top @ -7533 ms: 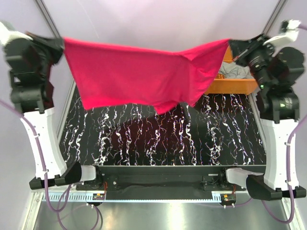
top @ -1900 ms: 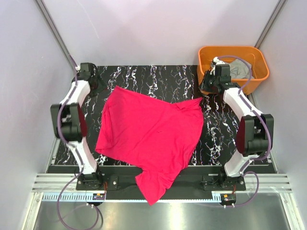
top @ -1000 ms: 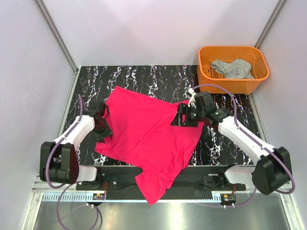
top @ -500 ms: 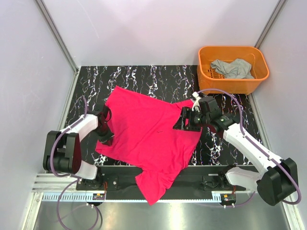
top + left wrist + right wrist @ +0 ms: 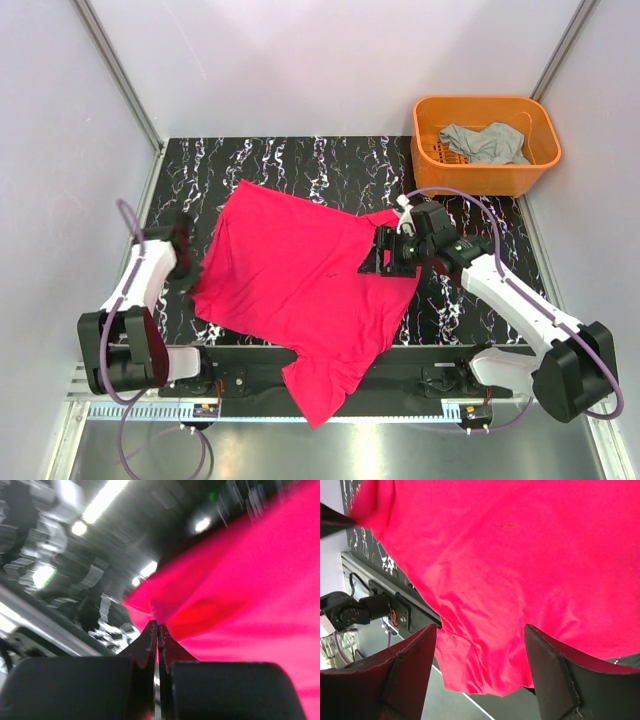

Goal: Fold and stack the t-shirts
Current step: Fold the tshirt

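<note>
Left end effector (image 5: 157, 631) pinches the left edge of the red t-shirt (image 5: 300, 285); right end effector (image 5: 384, 256) hangs spread above that shirt's right side.

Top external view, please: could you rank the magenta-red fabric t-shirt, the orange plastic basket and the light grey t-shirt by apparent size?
1. Magenta-red fabric t-shirt, spread out.
2. Orange plastic basket.
3. Light grey t-shirt, crumpled inside it.
</note>
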Available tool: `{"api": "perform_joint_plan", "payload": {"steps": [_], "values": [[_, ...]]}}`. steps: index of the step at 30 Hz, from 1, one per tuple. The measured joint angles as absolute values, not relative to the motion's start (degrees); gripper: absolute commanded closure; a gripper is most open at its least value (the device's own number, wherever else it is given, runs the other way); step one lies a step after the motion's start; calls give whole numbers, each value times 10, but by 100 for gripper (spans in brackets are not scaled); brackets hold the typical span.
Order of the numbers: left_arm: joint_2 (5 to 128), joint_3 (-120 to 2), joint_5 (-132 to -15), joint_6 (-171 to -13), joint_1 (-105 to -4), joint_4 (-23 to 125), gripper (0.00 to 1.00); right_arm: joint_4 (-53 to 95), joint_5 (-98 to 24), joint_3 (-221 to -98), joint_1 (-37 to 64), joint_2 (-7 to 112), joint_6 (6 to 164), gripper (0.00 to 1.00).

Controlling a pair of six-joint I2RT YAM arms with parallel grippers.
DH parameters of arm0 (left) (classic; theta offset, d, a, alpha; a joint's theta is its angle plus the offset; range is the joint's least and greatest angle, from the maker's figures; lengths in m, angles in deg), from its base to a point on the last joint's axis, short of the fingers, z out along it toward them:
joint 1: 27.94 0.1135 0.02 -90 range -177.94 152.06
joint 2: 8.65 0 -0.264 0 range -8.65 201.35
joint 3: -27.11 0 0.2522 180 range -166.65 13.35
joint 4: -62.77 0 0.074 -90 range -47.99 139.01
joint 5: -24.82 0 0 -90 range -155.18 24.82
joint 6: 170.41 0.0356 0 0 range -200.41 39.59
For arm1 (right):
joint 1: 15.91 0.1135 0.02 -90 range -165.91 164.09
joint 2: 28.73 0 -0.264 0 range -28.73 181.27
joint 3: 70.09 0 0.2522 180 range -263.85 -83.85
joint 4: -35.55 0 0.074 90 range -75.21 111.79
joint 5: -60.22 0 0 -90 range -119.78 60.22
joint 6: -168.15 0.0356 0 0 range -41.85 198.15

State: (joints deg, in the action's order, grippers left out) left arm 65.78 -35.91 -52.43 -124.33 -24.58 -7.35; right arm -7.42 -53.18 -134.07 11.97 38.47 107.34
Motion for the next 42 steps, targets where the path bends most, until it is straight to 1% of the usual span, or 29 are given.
{"api": "perform_joint_plan", "payload": {"steps": [3, 6, 9, 13, 16, 19, 20, 21, 22, 23, 24, 25, 26, 27, 30, 34, 38, 42], "values": [[655, -369, -503, -1235, -161, -74, 100, -81, -538, -1341, 120, 396, 1069, 22], [677, -374, -493, -1216, -115, -72, 100, -88, -547, -1342, 120, 407, 1065, 23], [723, -391, -490, -1195, -103, -66, 100, -99, -559, -1343, 120, 412, 1062, 25], [783, -429, -476, -1171, -93, -49, 96, -111, -570, -1343, 120, 421, 1055, 27], [805, -451, -464, -1156, -77, -39, 92, -120, -569, -1343, 120, 433, 1052, 27], [819, -465, -449, -1142, -49, -31, 89, -128, -566, -1343, 120, 442, 1052, 27], [823, -468, -448, -1139, -41, -30, 87, -129, -563, -1343, 120, 446, 1051, 27], [826, -471, -442, -1133, -31, -29, 82, -131, -561, -1343, 120, 450, 1051, 27], [828, -472, -436, -1128, -23, -26, 74, -134, -557, -1343, 120, 454, 1051, 27], [830, -474, -431, -1122, -15, -26, 57, -137, -554, -1344, 120, 457, 1051, 27], [830, -475, -424, -1118, -8, -24, 51, -143, -547, -1346, 120, 462, 1049, 27], [830, -477, -420, -1115, -3, -24, 42, -147, -542, -1350, 120, 467, 1048, 28], [829, -478, -417, -1112, 1, -23, 38, -151, -534, -1356, 120, 472, 1047, 28], [827, -478, -416, -1112, 4, -23, 36, -157, -528, -1364, 118, 478, 1045, 28], [804, -477, -426, -1113, 4, -24, 35, -165, -513, -1393, 106, 498, 1040, 30], [740, -476, -473, -1117, -18, -23, 37, -168, -495, -1427, 62, 524, 1038, 32], [697, -476, -543, -1122, -102, -5, 38, -171, -485, -1457, 18, 558, 1031, 32], [709, -477, -634, -1124, -177, 45, 39, -171, -476, -1479, -3, 591, 1021, 31]]}}
